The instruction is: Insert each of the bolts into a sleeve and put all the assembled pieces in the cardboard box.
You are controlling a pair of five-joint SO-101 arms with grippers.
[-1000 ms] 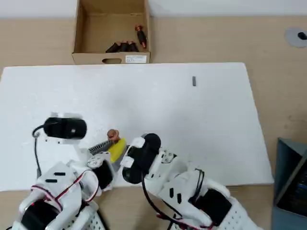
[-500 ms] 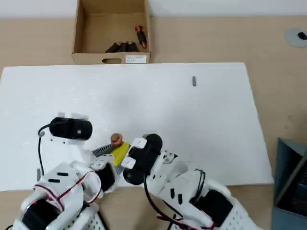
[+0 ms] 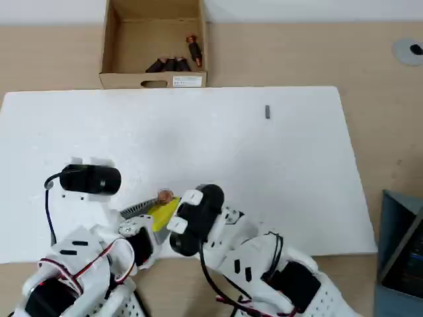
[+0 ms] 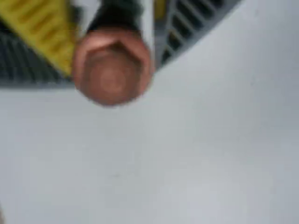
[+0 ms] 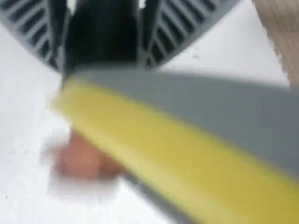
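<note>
Copper bolt: lower left of centre, pinched in left end effector.
Sleeve: black, clamped by right end effector.
Handling: probably light, stiff, slick; hold the shank.

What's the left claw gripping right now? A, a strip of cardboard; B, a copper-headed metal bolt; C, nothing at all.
B: the left wrist view shows the copper-headed metal bolt clamped in the left claw.
</note>
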